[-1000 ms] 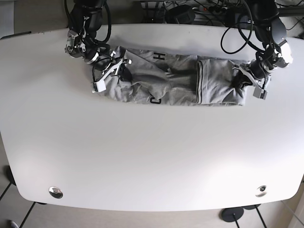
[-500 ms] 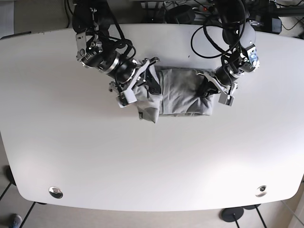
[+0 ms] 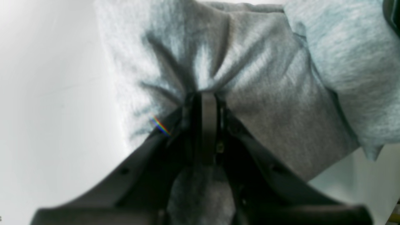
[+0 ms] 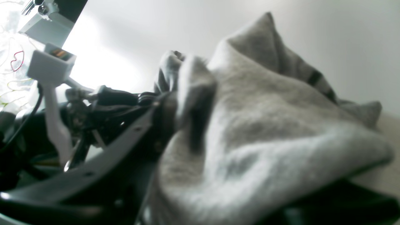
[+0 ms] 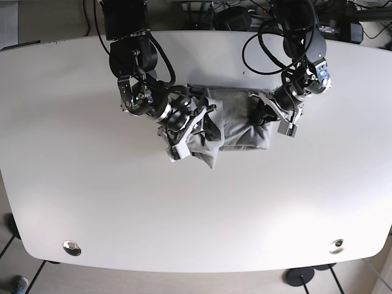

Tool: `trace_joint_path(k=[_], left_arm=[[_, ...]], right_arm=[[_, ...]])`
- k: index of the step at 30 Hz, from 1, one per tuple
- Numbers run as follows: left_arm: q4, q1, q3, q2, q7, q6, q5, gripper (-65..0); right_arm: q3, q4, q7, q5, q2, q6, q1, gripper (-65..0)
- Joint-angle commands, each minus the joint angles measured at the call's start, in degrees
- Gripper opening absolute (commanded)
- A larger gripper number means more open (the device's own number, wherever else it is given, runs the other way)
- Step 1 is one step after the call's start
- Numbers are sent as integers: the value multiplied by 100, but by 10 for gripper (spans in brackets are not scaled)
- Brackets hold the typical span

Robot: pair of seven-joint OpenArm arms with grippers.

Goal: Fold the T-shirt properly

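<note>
The grey T-shirt (image 5: 236, 125) lies bunched in a compact bundle on the white table (image 5: 196, 202), at the far middle. My right gripper (image 5: 197, 124), on the left side of the base view, is opening at the shirt's left end, and a fold of cloth hangs toward the front. In the right wrist view the fabric (image 4: 250, 131) drapes over the fingers (image 4: 162, 115). My left gripper (image 5: 267, 116), on the right side of the base view, is shut on the shirt's right end. In the left wrist view the cloth (image 3: 250, 78) puckers around the closed fingertips (image 3: 207, 103).
Black cables (image 5: 269, 37) and gear crowd the table's far edge. Two metal fittings (image 5: 71, 247) (image 5: 336, 245) sit near the front corners. The left arm's white housing (image 4: 51, 64) shows in the right wrist view, close to the right gripper.
Both grippers have moved inward toward each other, carrying the shirt's ends. The shirt has gone from a long spread strip to a short bundle.
</note>
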Motion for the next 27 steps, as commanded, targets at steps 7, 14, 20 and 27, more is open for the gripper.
trace_joint_path(k=[7,14,20,27], left_arm=[[392,-2,-15,14,635,101,544,-628],[1579,7,-938,-39,644,101,-203,-628],[2361,95,-1896,-417,653,101,-220,-628],[2203,253,-3092,-1120,653,101,-220,-628]], right_arm=[[-1605,82,119,86,70,-1106,729,-162],[-1816,82,119,103,26,-1220,984,-160],[-2379,73,119,103,-88,-1264,1081,-160],[-3143,-428,137,95,-624,-1264,1371,-160]])
